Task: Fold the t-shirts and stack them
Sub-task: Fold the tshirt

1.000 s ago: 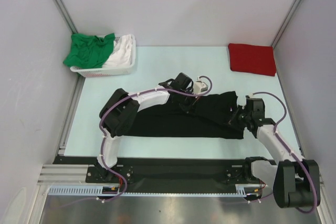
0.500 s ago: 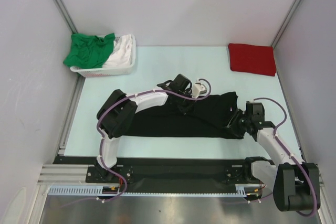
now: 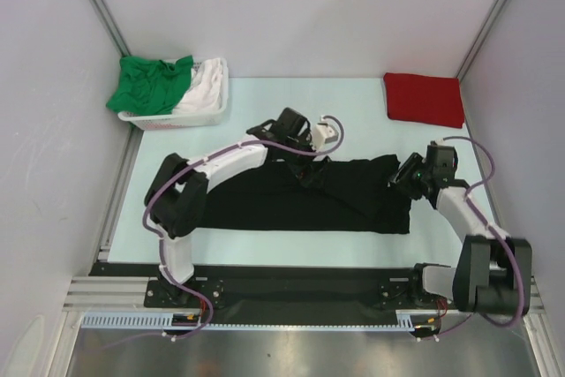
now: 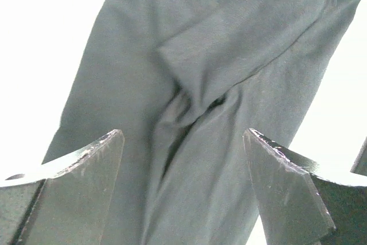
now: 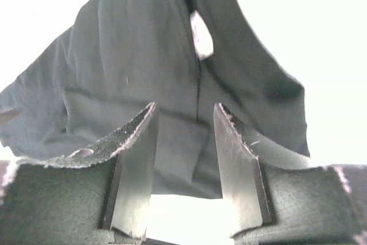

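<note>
A black t-shirt (image 3: 309, 205) lies stretched across the middle of the pale table (image 3: 265, 121). It is gathered into a long band whose long axis runs left to right, roughly parallel with the near edge where the two arms are bolted. The band is roughly even in width along its length. Which end is the collar cannot be told from above.

The left gripper (image 3: 305, 165) hangs over the far edge of the band near its middle. In the wrist view its fingers (image 4: 86, 182) stand wide apart with only cloth below them, and nothing is held. There a folded flap (image 4: 246, 38) crosses the shirt on a diagonal above a bunched crease.

The right gripper (image 3: 402, 181) sits at the right end. Its fingers (image 5: 135, 164) are parted with an empty gap between them, and the shirt spreads out beyond the tips. A small pale patch (image 5: 200, 35) shows on the dark cloth there, too blurred to tell whether it is a label, and nothing on it can be read.

A red t-shirt (image 3: 424, 99) lies folded at the far right corner of the table, well apart from the black one. At the far left, a green t-shirt (image 3: 150, 84) and a white t-shirt (image 3: 205, 87) sit heaped in a white basket (image 3: 177, 119), the green one spilling over its left rim.
</note>
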You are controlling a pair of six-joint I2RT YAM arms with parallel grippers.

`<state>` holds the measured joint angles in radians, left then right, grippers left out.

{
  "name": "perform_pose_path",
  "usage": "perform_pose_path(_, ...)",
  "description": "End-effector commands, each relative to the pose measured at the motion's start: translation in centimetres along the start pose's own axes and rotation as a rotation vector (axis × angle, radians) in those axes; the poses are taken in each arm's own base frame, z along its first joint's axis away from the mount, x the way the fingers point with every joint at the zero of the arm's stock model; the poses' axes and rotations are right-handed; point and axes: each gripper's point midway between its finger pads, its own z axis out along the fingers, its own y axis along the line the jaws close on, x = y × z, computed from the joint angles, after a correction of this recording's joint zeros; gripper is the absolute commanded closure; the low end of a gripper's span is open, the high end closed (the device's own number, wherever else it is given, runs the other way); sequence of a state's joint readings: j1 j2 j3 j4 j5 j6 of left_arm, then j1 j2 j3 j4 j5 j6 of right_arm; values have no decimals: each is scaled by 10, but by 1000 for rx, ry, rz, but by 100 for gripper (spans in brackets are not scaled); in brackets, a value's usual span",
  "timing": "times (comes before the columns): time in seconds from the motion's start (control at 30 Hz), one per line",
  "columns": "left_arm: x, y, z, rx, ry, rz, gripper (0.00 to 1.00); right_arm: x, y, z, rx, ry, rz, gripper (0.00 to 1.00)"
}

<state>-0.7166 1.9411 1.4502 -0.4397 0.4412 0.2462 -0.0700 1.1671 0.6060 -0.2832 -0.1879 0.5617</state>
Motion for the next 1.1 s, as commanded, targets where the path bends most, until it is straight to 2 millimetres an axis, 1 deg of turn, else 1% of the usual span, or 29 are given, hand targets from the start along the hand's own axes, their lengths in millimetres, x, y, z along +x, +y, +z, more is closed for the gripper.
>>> perform_pose_path(0.0, -32, 20, -60, -78, -122, 28, 9, -46, 14, 19, -31, -107, -57, 52)
perform_pose_path(0.03, -29, 34, -67, -134, -127, 13, 9, -55, 22, 23, -57, -112, -63, 53)
perform_pose_path(0.07, -13, 55, -77, -196, -112, -28, 9, -51, 19, 35, -50, -76, -58, 53)
perform_pose_path(0.1, -9, 68, -86, -255, -108, -40, 10, -55, 22, 40, -58, -76, -64, 53)
perform_pose_path(0.13, 4, 92, -97, -380, -69, -62, 11, -59, 23, 45, -55, -73, -65, 54)
perform_pose_path(0.17, 27, 110, -105, -446, -26, -96, 11, -60, 21, 50, -47, -67, -62, 54)
perform_pose_path(0.2, 38, 122, -112, -498, -8, -114, 12, -57, 17, 59, -34, -53, -56, 55)
perform_pose_path(0.23, 50, 133, -118, -544, 8, -136, 12, -56, 17, 62, -40, -45, -54, 57)
perform_pose_path(0.27, 77, 148, -128, -595, 47, -187, 12, -56, 17, 65, -43, -41, -53, 60)
perform_pose_path(0.33, 100, 163, -140, -643, 70, -232, 12, -52, 16, 73, -49, -25, -41, 66)
perform_pose_path(0.37, 121, 175, -150, -682, 95, -273, 12, -51, 15, 75, -48, -19, -36, 75)
perform_pose_path(0.4, 133, 183, -157, -723, 115, -290, 12, -49, 13, 77, -42, -10, -32, 80)
perform_pose_path(0.43, 139, 191, -162, -748, 115, -300, 12, -46, 10, 80, -33, 4, -27, 85)
perform_pose_path(0.47, 154, 198, -167, -769, 139, -326, 12, -45, 7, 81, -26, 8, -23, 90)
perform_pose_path(0.5, 162, 203, -169, -782, 150, -340, 12, -42, 3, 81, -12, 16, -16, 97)
perform_pose_path(0.53, 167, 206, -170, -787, 158, -352, 13, -44, -1, 79, 4, 3, -14, 100)
perform_pose_path(0.57, 178, 211, -171, -795, 173, -379, 13, -43, -5, 78, 22, 1, -12, 100)
perform_pose_path(0.63, 187, 217, -174, -810, 186, -402, 14, -42, -19, 71, 64, -9, 2, 100)
perform_pose_path(0.67, 191, 222, -179, -822, 183, -421, 14, -46, -18, 64, 63, -28, -3, 100)
perform_pose_path(0.7, 195, 224, -181, -826, 183, -437, 14, -45, -22, 61, 72, -34, 2, 100)
perform_pose_path(0.73, 195, 227, -184, -830, 173, -443, 14, -40, -25, 59, 78, -34, 1, 100)
perform_pose_path(0.77, 199, 230, -188, -837, 170, -459, 15, -41, -24, 57, 70, -41, -6, 100)
perform_pose_path(0.87, 201, 238, -199, -855, 153, -475, 15, -35, -28, 61, 76, -16, -8, 100)
perform_pose_path(0.93, 200, 240, -201, -846, 138, -473, 15, -34, -25, 62, 52, -8, 0, 100)
perform_pose_path(1.0, 199, 244, -210, -856, 128, -469, 14, -38, -16, 62, 10, -12, -1, 84)
perform_pose_path(1.03, 201, 246, -214, -861, 130, -469, 13, -40, -11, 61, -8, -18, -6, 74)
perform_pose_path(1.07, 203, 248, -218, -868, 128, -478, 12, -41, -9, 61, -19, -20, -7, 62)
